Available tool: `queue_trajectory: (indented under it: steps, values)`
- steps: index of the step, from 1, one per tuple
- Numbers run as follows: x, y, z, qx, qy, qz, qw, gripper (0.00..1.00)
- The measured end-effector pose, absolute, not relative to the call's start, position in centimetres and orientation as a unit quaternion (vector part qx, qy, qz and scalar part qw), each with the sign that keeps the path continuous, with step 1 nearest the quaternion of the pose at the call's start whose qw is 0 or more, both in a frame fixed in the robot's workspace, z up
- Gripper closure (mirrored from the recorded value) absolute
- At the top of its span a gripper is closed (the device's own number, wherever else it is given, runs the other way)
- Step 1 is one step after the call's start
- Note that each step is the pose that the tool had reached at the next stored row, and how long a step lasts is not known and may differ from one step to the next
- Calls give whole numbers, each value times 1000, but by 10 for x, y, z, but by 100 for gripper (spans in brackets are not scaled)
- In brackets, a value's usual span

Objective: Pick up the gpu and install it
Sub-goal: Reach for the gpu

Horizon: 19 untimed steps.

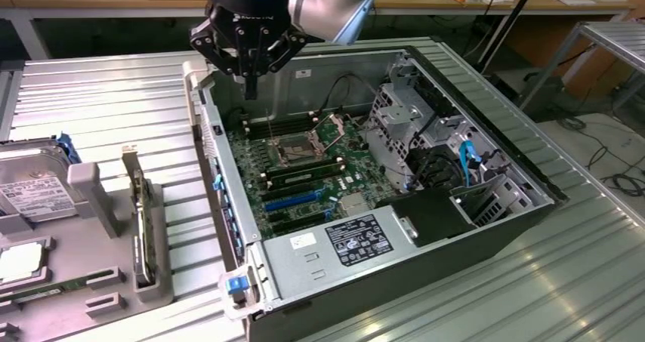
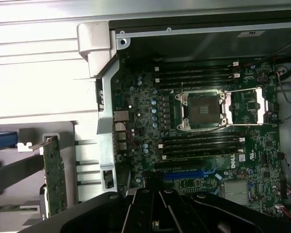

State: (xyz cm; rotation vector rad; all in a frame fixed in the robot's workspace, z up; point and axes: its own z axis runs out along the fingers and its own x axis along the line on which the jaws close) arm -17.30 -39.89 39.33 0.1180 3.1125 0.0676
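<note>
Above the open grey metal computer case (image 1: 313, 74), the black gripper (image 1: 250, 84) hangs, fingers pressed together on nothing; the flat green gpu (image 1: 144, 229) stands on edge in a grey holder (image 1: 86, 191) outside the case, on the exterior view's left.

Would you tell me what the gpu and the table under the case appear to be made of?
The gpu: matte green circuit board, likely fibreglass laminate, dotted with small components. The table: ribbed sheet metal, probably aluminium or steel, judging by its dull silvery sheen.
</note>
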Motion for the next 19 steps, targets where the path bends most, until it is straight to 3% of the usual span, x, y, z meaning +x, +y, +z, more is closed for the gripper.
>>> queue_trajectory:
  steps: [19]
  values:
    - [-192,-399,393,38,999,22,13,89]
